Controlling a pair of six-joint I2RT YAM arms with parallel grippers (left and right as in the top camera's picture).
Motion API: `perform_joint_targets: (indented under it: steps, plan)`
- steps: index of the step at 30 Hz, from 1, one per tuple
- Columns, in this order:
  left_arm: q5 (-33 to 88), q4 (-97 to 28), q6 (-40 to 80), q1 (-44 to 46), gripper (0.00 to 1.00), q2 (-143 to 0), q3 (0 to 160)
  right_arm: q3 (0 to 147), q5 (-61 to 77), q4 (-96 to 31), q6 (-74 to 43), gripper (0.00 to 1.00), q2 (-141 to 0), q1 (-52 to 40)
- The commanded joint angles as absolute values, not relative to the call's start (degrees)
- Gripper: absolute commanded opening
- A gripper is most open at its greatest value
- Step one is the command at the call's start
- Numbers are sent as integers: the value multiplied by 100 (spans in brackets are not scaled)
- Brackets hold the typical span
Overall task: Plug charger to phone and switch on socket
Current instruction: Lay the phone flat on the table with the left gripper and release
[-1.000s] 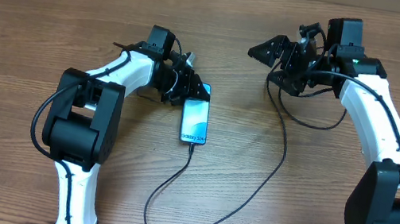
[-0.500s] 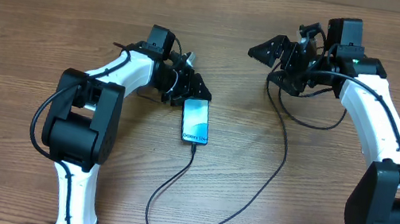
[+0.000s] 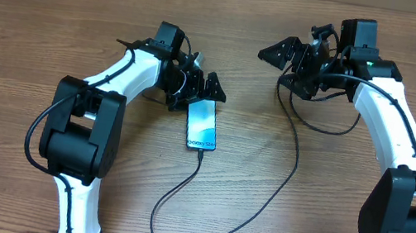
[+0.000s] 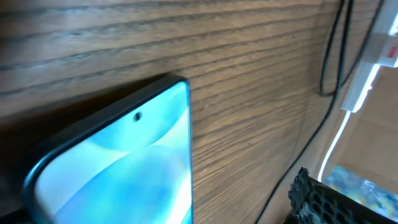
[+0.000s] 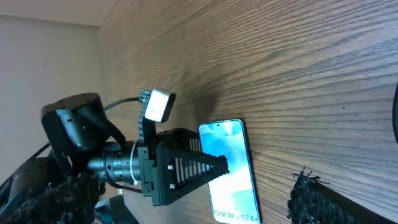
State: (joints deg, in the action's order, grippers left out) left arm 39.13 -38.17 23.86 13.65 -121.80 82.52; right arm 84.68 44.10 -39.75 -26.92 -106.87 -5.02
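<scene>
Left claw [image 3: 208,93] is hovering with fingers spread and empty at the 12 o'clock end of the phone [image 3: 202,125]. Phone is lying flat on the surface [image 3: 40,15], screen up, long axis running 12 to 6 o'clock. Charger [image 3: 294,159] is entering the phone at its 6 o'clock end, then looping up toward the right claw [image 3: 278,54], which is also standing wide and empty. A white bar with a red mark, possibly the socket [image 4: 367,67], is showing at 2 o'clock in the left wrist view only. Judging by the cable run, the right arm is sitting nearer to it.
</scene>
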Motion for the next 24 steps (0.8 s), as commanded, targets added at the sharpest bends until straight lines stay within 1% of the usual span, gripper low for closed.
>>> perform_joint_targets:
  steps: [1, 16, 21, 24]
  plan:
    - [2724, -3966, 2359, 1352, 100, -12442, 8062, 8521, 4370, -3957, -2628, 100, -10556, -523]
    - [1581, -4517, 2353, 1347, 100, -12436, 8123, 8521, 4368, -3979, -2628, 100, -10556, -523]
    - [1245, -4838, 2209, 1347, 100, -12272, 8438, 8521, 4348, -3977, -2628, 100, -10556, -523]
    - [860, -5271, 2180, 1347, 100, -12068, 8799, 8521, 4351, -4005, -2630, 100, -10556, -523]
